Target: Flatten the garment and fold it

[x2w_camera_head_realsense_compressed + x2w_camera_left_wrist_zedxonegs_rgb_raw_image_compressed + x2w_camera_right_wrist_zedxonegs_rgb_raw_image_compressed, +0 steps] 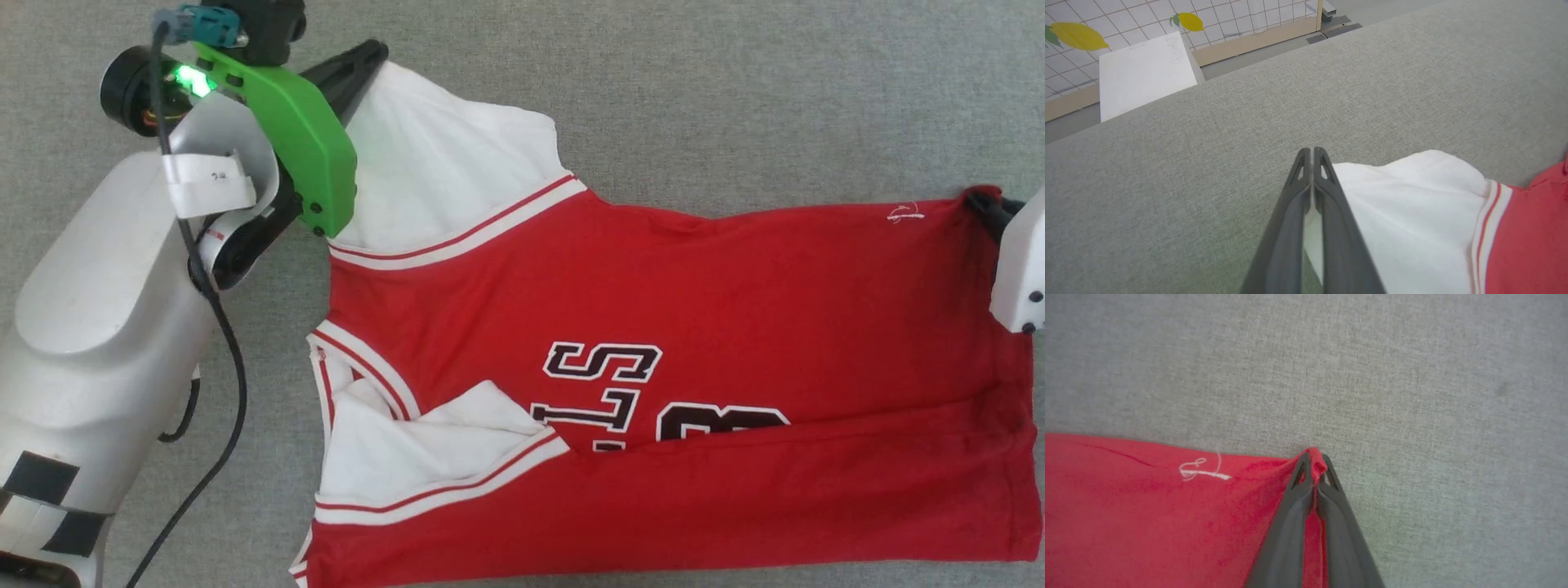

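The grey cloth-covered tabletop [735,98] takes up most of your head view. The garment [735,286] lies on it sideways, from the centre to the right edge of the frame, with its sleeves at the left and its hem at the right. Its lower long edge is folded up over the chest, so the fold hides the bottom of the black white-outlined lettering [604,363].

Your pale left arm [98,310] comes in from the lower left and carries a green bracket [306,147] at the wrist. The upper white sleeve [441,163] is spread flat towards the top of the frame. The lower sleeve [408,449] is tucked in on the red body, near the bottom left.

The left hand [375,51] sits at the upper sleeve's far corner. In the left wrist view it [1312,153] is clenched, and a sliver of white shows between its fingers (cloth from the sleeve, by the look of it).

The right hand [984,208] is at the right edge of the head view. In the right wrist view it [1312,457] is clamped on the hem corner, with a nub of red poking out between its tips.

A loose white thread [1202,469] lies on the red cloth just left of that grip.
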Controlling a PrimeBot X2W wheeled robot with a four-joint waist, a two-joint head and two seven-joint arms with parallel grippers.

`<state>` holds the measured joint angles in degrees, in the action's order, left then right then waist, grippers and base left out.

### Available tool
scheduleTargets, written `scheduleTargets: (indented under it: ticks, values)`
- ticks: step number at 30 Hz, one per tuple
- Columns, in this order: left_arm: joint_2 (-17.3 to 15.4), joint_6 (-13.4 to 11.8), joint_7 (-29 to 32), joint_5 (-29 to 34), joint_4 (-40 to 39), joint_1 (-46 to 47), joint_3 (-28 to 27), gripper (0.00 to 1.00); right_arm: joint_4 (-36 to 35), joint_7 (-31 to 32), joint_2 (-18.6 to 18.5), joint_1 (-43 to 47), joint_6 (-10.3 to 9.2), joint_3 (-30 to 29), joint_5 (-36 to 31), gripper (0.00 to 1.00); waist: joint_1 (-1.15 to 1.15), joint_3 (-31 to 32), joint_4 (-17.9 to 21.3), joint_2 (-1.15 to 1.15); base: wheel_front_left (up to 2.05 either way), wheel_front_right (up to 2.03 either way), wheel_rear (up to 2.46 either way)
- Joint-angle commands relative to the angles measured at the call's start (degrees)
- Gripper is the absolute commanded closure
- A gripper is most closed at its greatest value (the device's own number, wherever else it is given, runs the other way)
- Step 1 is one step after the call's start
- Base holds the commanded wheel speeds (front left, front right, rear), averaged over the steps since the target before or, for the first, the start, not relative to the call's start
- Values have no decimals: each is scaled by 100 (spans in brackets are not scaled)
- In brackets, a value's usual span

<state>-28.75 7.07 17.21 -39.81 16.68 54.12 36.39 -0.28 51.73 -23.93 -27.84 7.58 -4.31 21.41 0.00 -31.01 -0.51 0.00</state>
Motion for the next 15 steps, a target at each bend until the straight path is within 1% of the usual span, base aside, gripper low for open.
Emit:
scheduleTargets:
  ticks: [1, 3, 4, 8, 12, 15]
  values:
    - [28, 30, -130, -15, 8, 66, -60, 100, 9, -136, 5, -99, -9, 30, 22, 100, 0, 45, -8, 0, 0, 0, 0]
    - [17, 22, -302, -78, -32, -4, -151, 100, -13, -316, 5, -109, -9, 33, 92, 100, 0, 127, -4, 0, 0, 0, 0]
    - [-16, 7, -469, -142, -127, -127, -237, 100, -61, -508, 5, -71, -9, 24, 164, 100, 0, 246, -4, 0, 0, 0, 0]
    - [-143, -40, -805, -307, -511, -570, -414, 100, -242, -818, 30, 187, -9, -20, 371, 100, 0, 562, -8, 0, 0, 0, 0]
    - [-294, -184, -1119, -438, -1165, -1248, -542, 100, -516, -1079, 83, 673, -9, -127, 540, 100, 0, 959, -45, 0, 0, 0, 0]
    - [-416, -353, -1288, -562, -1759, -1892, -611, 100, -761, -1219, 195, 1165, -9, -266, 622, 100, 0, 1257, -85, 0, 0, 0, 0]
